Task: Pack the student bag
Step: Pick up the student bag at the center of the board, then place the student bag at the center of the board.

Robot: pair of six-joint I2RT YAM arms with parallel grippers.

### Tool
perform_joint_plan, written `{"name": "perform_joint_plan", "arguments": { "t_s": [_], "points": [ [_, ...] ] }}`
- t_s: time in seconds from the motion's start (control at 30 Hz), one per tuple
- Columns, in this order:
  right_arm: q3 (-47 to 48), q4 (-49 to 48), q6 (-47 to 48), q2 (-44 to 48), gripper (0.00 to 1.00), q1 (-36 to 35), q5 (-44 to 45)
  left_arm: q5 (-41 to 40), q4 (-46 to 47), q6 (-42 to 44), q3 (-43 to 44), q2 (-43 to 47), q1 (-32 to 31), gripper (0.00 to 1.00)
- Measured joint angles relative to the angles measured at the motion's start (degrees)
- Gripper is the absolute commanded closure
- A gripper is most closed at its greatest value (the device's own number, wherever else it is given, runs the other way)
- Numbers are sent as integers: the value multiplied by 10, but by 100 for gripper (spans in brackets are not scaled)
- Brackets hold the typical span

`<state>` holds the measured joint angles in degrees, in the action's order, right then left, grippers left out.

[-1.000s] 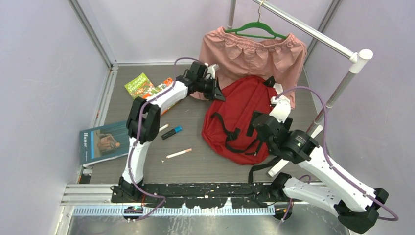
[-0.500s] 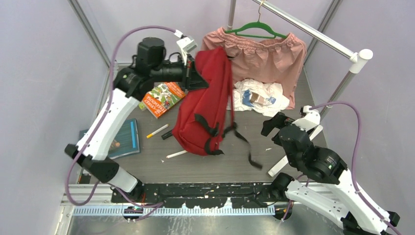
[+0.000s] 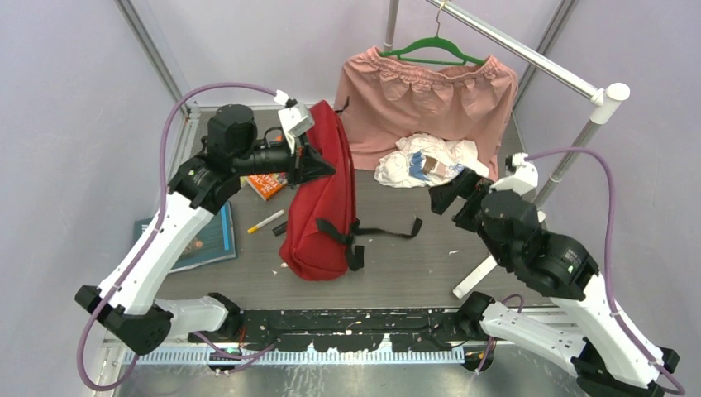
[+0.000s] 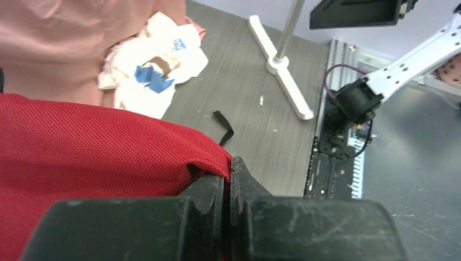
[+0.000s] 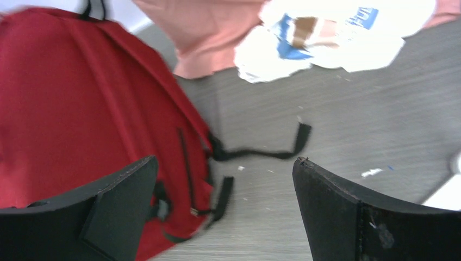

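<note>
The student bag (image 3: 324,203) is a dark-red backpack with black straps, held upright left of centre with its bottom end on the table. My left gripper (image 3: 321,165) is shut on a fold of the red fabric near the bag's top; in the left wrist view the jaws (image 4: 228,168) pinch the student bag's (image 4: 81,147) edge. My right gripper (image 3: 453,197) hovers open to the right of the bag, with nothing between its fingers. In the right wrist view the student bag (image 5: 81,109) fills the left, and a loose black strap (image 5: 261,153) trails on the table beyond the right gripper (image 5: 224,159).
A pink garment (image 3: 430,91) hangs on a green hanger at the back, a crumpled white cloth (image 3: 426,161) below it. An orange book (image 3: 264,184), a blue book (image 3: 205,238), a white pen (image 3: 266,221) and a dark marker (image 3: 279,228) lie left. The rack's white foot (image 3: 482,275) lies right.
My left arm has lifted the bag's top and drawn the bag left. The white cloth is uncovered. My right arm has risen.
</note>
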<state>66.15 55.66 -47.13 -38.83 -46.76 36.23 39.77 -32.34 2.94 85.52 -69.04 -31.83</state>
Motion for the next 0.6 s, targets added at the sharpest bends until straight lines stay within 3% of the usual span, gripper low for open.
{"name": "perform_joint_plan", "arguments": {
  "t_s": [0.27,0.6],
  "points": [
    [141,-1,-15,-148,0,0,-43,47,79,-46,-24,-50,-85,100],
    [283,62,-106,-320,0,0,-74,63,98,-45,-33,-70,-165,100]
  ]
}}
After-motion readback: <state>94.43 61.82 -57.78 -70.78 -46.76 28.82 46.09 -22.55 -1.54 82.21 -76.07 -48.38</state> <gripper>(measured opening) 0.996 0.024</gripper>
